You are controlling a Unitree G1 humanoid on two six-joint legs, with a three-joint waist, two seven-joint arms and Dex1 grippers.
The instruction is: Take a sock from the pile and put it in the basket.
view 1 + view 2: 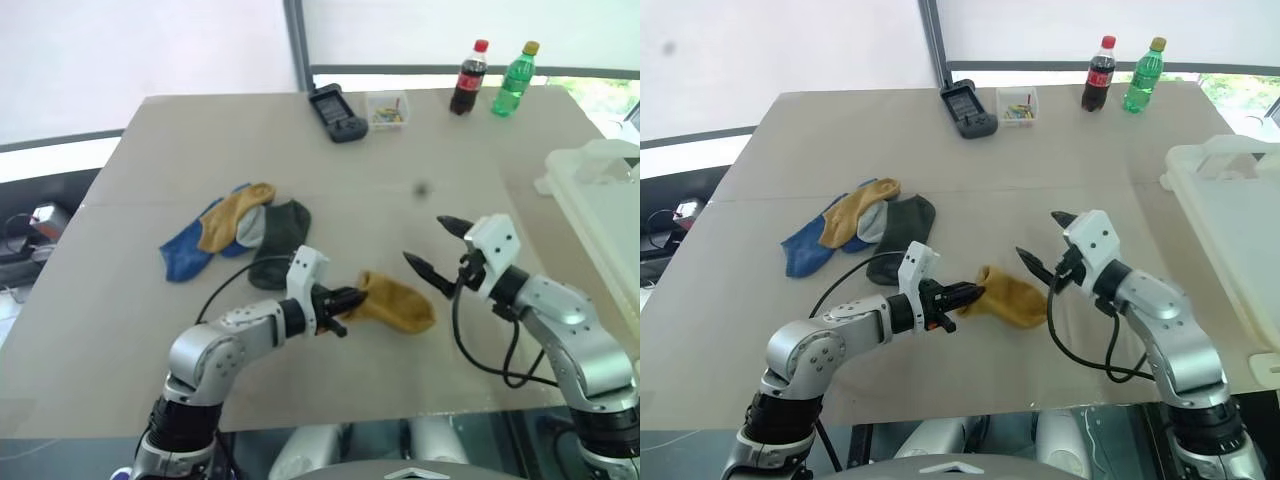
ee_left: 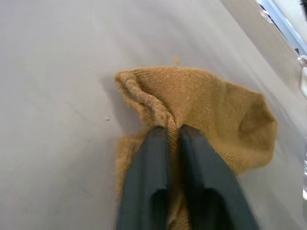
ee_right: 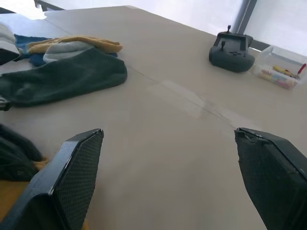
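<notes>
Pinching one end of a mustard-yellow sock [image 1: 398,301], the left end effector [image 1: 352,299] has its two black fingers [image 2: 148,187] nearly together with a fold of the knit caught between them, and the rest of the sock lies slack on the desk [image 1: 150,150] toward the right. The right end effector [image 1: 437,246] hangs just beside the sock's far end, its fingers spread wide apart and holding nothing; whether the lower fingertip touches the fabric cannot be told. The pile [image 1: 236,232] sits near the middle of the desk, to the left of and beyond the held sock and apart from it: a blue sock, a second mustard-yellow one draped over it, a light grey one and a dark green one overlapping. The basket [image 1: 600,190], off-white and slightly translucent with a raised rim and handle, stands at the desk's right edge, well apart from the sock. Along the far edge sit a dark handheld controller [image 1: 335,110], a small clear box [image 1: 387,109] of coloured bits, a dark cola bottle [image 1: 468,78] with a red cap and red label, and a green bottle [image 1: 513,79] with a yellow cap; the writing on both labels is too small to read.
</notes>
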